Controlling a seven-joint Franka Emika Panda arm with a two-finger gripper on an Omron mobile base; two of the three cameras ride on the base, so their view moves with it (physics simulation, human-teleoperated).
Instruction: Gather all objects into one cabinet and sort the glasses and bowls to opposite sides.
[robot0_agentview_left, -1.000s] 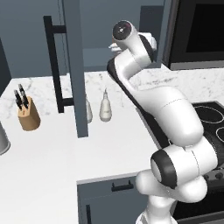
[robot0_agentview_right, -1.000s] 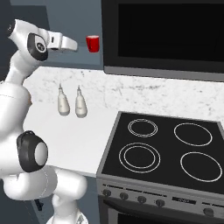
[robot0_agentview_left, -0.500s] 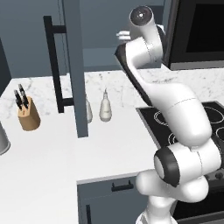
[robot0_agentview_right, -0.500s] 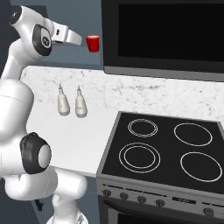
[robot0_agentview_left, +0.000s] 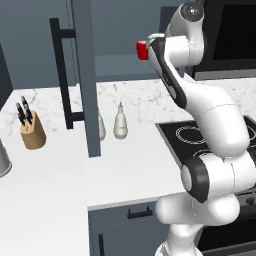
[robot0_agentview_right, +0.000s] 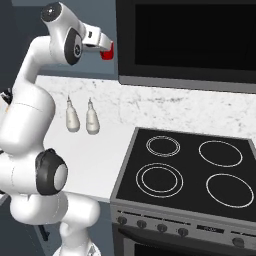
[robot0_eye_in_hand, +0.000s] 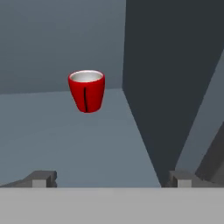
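The red cup (robot0_eye_in_hand: 86, 91) stands upright on the flat shelf of the cabinet (robot0_eye_in_hand: 52, 131), near the corner where the shelf meets the dark side wall, and we see it straight ahead of the hand with clear shelf between it and us. From the left base view the same cup shows as a red patch (robot0_agentview_left: 142, 50) just beside the arm's raised wrist, high above the worktop (robot0_agentview_left: 125, 165).

We judge the step in hand to be the reach for this cup: the tool (robot0_eye_in_hand: 111, 180) is released, its 2 fingertips (robot0_eye_in_hand: 41, 179) spread wide and well apart from the cup, holding nothing. The cup sits left of the midline between the tips, so the next move calls for a shift toward it and an advance along the shelf until the tips stand on either side of its wall, then a close. The side wall is near on 1 side, so we would keep the approach straight and low enough to catch the body, not the rim.

Counted in these views: 1 red cup, 1 cabinet with its door (robot0_agentview_left: 82, 75) swung open, 2 pale shakers (robot0_agentview_right: 82, 117) on the worktop, 1 knife block (robot0_agentview_left: 31, 132), and 1 stove (robot0_agentview_right: 192, 172) with 4 rings. We see 0 bowls and no orange cup here.
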